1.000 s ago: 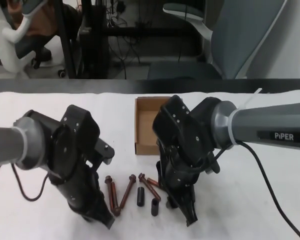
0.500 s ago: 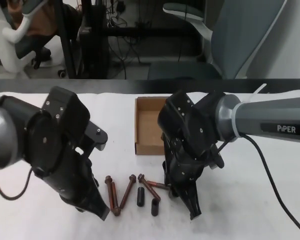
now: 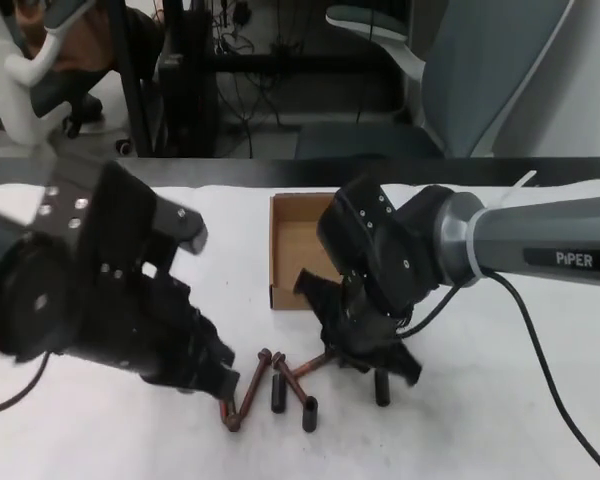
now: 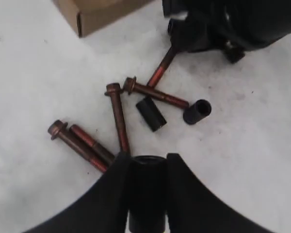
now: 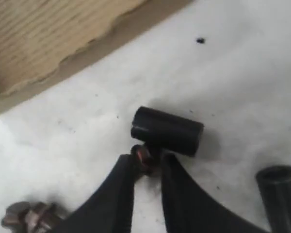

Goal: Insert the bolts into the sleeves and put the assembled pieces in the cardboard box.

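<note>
My left gripper (image 4: pixel 148 164) is shut on a black sleeve (image 4: pixel 146 194), held above the white bench near the pile. Several reddish bolts (image 4: pixel 119 116) lie fanned out there with two loose black sleeves (image 4: pixel 152 113) among them. My right gripper (image 5: pixel 146 162) is shut on the end of one bolt (image 5: pixel 143 156), low over the bench; in the left wrist view that bolt (image 4: pixel 162 65) slants out from the right gripper (image 4: pixel 184 39). Another sleeve (image 5: pixel 167 130) lies just beyond its fingertips. In the high view the left gripper (image 3: pixel 215 383) and right gripper (image 3: pixel 368 350) flank the pile.
The open cardboard box (image 3: pixel 285 296) stands just behind the pile, its corner (image 4: pixel 97 12) close to the right gripper. A further sleeve (image 3: pixel 382 385) rests right of the bolts. White bench stretches free at the far left and right. Chairs stand beyond the back edge.
The left arm has lifted and swung round, its gripper now higher beside the bolts. The right gripper has dropped back toward the box and turned onto a bolt, uncovering a sleeve to its right.
</note>
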Controlling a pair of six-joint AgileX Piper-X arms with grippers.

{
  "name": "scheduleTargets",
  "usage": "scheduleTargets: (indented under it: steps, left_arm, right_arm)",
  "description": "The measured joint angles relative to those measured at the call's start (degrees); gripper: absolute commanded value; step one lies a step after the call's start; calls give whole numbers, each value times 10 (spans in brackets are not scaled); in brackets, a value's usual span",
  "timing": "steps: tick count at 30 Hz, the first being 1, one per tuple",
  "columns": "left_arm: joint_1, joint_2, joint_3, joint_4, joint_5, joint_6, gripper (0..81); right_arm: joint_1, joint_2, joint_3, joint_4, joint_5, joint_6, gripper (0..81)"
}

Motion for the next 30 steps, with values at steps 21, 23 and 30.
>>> scheduleTargets:
  steps: [21, 23, 30]
  left_arm:
    - [-1, -88, 216, -497, -7, -114, 17]
    - [-1, -88, 216, -501, -13, -116, 17]
    - [-1, -89, 216, -493, -21, -116, 17]
  right_arm:
    - [0, -191, 5, -23, -15, -350, 603]
    - [0, -179, 5, -25, -31, -297, 700]
    - [0, -170, 5, -34, -50, -196, 386]
